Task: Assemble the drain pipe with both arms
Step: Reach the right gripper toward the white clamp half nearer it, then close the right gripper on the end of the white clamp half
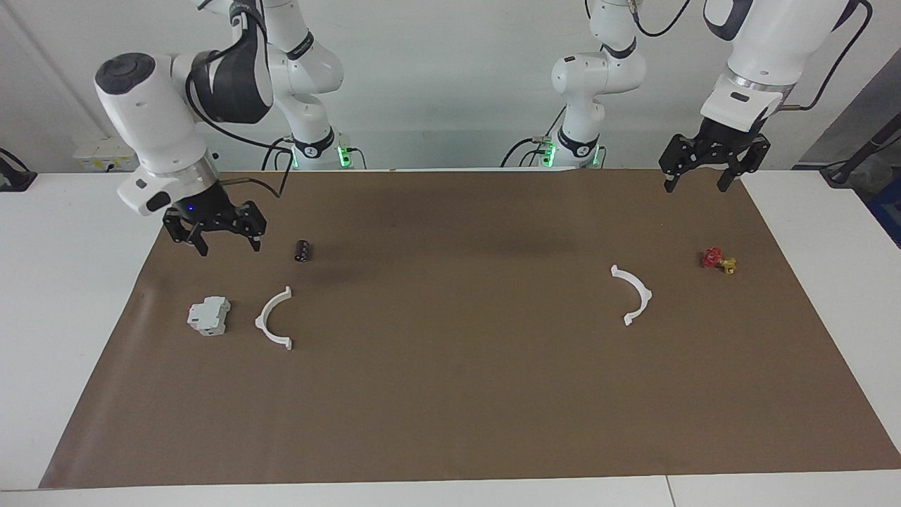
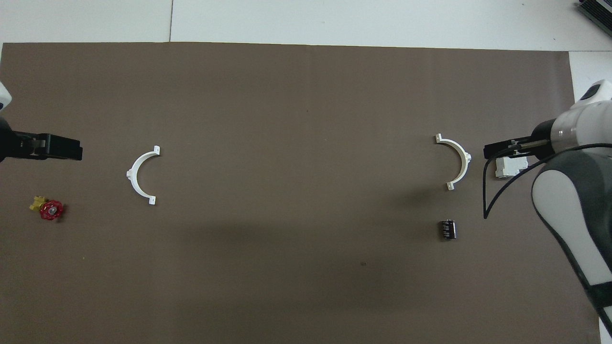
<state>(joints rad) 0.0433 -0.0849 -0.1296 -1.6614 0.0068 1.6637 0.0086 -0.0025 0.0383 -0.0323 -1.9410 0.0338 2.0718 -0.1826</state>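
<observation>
The two thin white plastic half-ring arcs (image 1: pixel 274 318) (image 1: pixel 633 293) lie well apart on the brown mat (image 1: pixel 450 394) covering the counter, one toward each arm's end. The right tool (image 1: pixel 224 243), jaws apart and empty, hangs over the mat near the grey-white block, probably bound for its arc. The left tool (image 1: pixel 706 177) waits, likewise agape.

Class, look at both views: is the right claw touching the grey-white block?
Apart. In the facing view the right claw hangs open above the mat, with bare brown mat showing between it and the grey-white block. The overhead overlap misleads.
</observation>
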